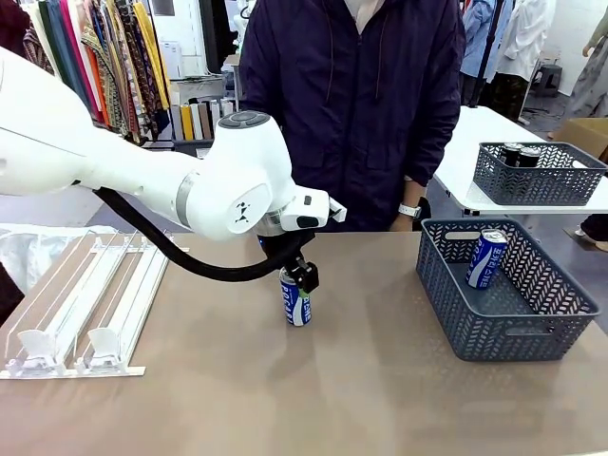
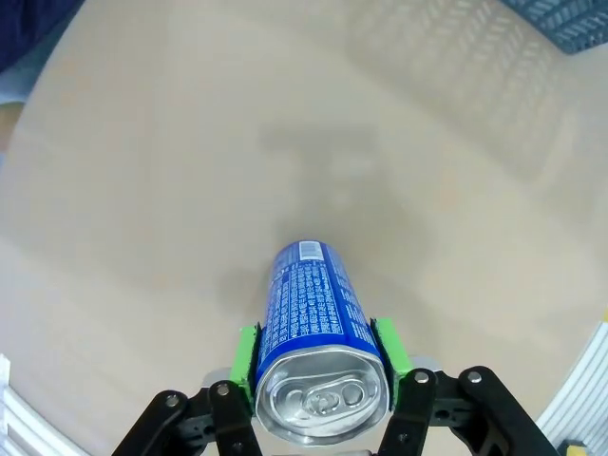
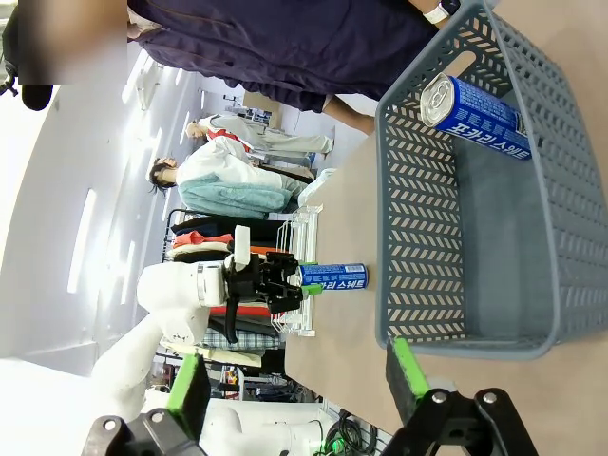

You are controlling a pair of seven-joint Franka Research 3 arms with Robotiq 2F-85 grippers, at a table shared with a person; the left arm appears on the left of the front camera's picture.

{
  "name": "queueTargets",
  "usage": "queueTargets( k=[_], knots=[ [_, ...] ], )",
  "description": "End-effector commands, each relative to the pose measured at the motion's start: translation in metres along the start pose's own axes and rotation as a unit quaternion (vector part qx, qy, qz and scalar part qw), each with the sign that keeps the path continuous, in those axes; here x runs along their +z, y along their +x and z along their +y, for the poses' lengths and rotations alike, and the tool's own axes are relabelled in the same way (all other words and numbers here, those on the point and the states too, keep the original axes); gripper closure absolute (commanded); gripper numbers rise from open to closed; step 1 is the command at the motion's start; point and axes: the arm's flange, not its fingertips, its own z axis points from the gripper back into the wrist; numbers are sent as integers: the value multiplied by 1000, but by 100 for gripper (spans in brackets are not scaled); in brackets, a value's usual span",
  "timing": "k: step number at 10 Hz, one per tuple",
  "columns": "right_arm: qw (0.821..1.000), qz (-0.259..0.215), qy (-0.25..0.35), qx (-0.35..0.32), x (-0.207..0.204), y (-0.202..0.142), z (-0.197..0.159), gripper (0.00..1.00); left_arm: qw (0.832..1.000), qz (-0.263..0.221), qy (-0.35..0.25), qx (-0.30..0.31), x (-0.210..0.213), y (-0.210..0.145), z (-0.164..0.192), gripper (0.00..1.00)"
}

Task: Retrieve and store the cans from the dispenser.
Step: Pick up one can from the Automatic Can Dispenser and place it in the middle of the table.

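We look from the fixed front camera across the tan tabletop [image 1: 361, 380] toward twelve o'clock, where a person in a dark navy jacket [image 1: 351, 104] stands at the far edge; this is our widest, most distant view. Our left wrist camera looks steeply down, very close behind the silver top of a slim blue-and-white drink can [image 2: 318, 356], with tabletop beyond. Our right wrist camera is rolled sideways and sits close to the dark grey lattice plastic basket [image 3: 418, 237], looking past it across the table. It shares that basket [image 1: 503, 313], the person and the same can [image 3: 334, 277] with the front view.
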Motion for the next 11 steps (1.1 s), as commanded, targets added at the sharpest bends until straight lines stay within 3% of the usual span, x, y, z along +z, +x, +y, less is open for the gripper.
queueTargets(
  k=[1,2,3,6,8,10,11],
  knots=[
    [1000,2,2,-1,2,0,4,0,1000,7,-7,-5,4,-2,3,89],
    [1000,2,2,-1,2,0,4,0,1000,10,-3,-5,4,-2,2,32],
    [1000,2,2,-1,2,0,4,0,1000,6,0,-6,6,-1,1,0],
    [1000,2,2,-1,2,0,4,0,999,-35,12,-1,32,-1,2,0],
    [1000,2,2,-1,2,0,4,0,998,-65,11,17,94,-18,9,0],
    [1000,2,2,-1,2,0,4,0,995,-55,-73,38,181,-79,40,0],
    [1000,2,2,-1,2,0,4,0,987,-98,-103,69,219,-128,68,0]
  ],
)
